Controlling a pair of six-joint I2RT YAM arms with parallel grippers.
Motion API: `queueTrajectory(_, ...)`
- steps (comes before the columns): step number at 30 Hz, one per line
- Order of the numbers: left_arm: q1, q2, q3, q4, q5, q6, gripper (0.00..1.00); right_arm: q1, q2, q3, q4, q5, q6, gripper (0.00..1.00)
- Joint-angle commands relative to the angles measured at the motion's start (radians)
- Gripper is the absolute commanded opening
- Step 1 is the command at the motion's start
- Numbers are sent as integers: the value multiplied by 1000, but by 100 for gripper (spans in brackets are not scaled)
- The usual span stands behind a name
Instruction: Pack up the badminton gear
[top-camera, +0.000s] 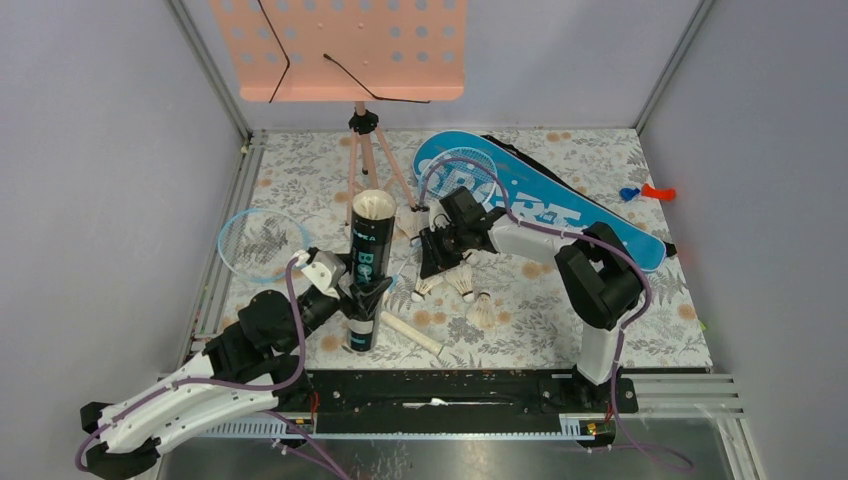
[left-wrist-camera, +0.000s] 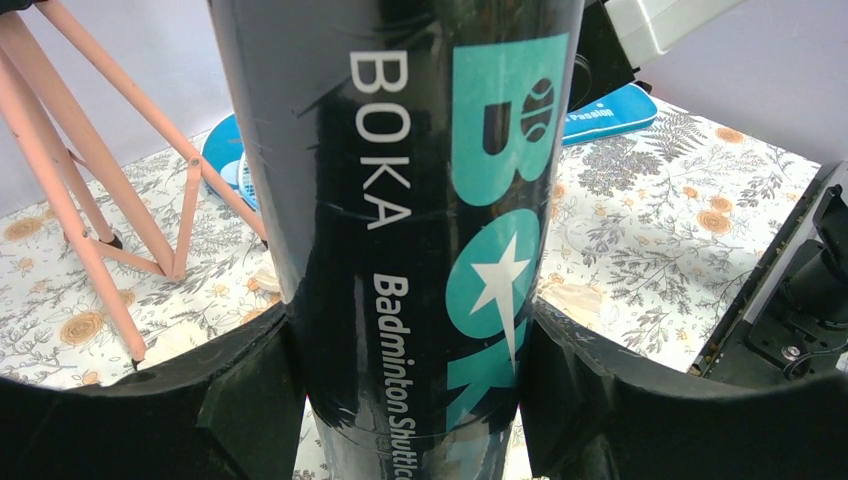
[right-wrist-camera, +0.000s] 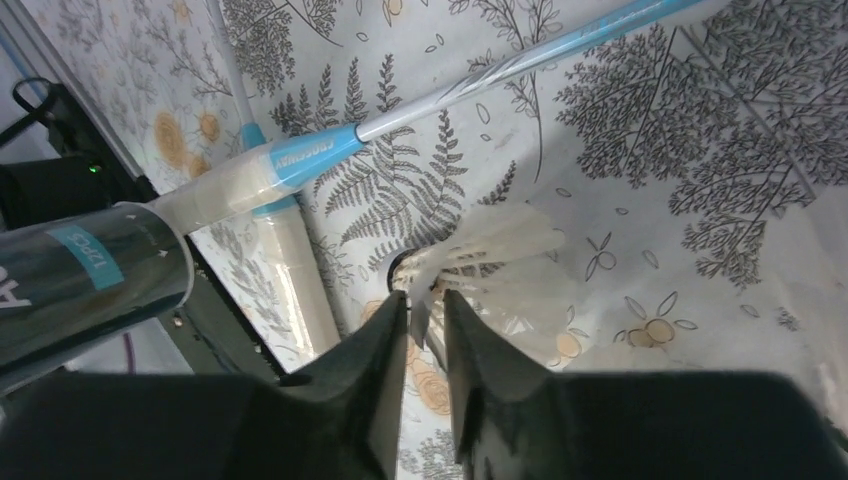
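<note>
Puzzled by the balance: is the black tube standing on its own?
No, the left end effector clamps the black tube between its two fingers.

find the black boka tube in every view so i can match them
top external: black tube left of centre
left wrist: tube fills the middle
right wrist: tube at the left edge
shared landmark: the floral tablecloth

Bright, even overhead light w/ soft shadows; glare on black tube (left-wrist-camera: 400, 230), wrist-cam foreground blurry.
</note>
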Motion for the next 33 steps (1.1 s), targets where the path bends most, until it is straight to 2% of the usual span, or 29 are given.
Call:
queueTrajectory(1, -2, 9, 6, 67, 30, 32, 20, 6, -21, 14, 5, -47, 14, 13)
queueTrajectory(2, -2, 9, 6, 66, 32, 34, 20, 7, -42, 6, 15, -55, 24, 4)
queueTrajectory(3, -2, 9, 5, 66, 35, 35, 20, 8, -72, -4, 23, -62, 30, 0)
queueTrajectory(7, -2, 12, 6, 66, 47, 47, 20, 8, -260, -45, 5, -47, 33, 0)
queueTrajectory(10, -2, 30, 18, 72, 84, 84, 20, 9, -490, -93, -27, -2, -3, 0)
queueTrajectory(16, -2, 161, 58, 129, 221, 199, 21, 9, -952, -154, -140, 307, -67, 0)
queueTrajectory(20, -2, 307, 121, 134, 333, 249, 21, 9, -1160, -110, -232, 403, -118, 0)
queueTrajectory(24, -2, 434, 164, 143, 379, 277, 20, 7, -1239, -57, -338, 508, -156, 0)
queueTrajectory(27, -2, 492, 196, 121, 398, 281, 20, 8, -1250, -61, -355, 478, -155, 0)
queueTrajectory(33, -2, 524, 194, 111, 461, 294, 20, 9, -1172, -38, -371, 372, -145, 0)
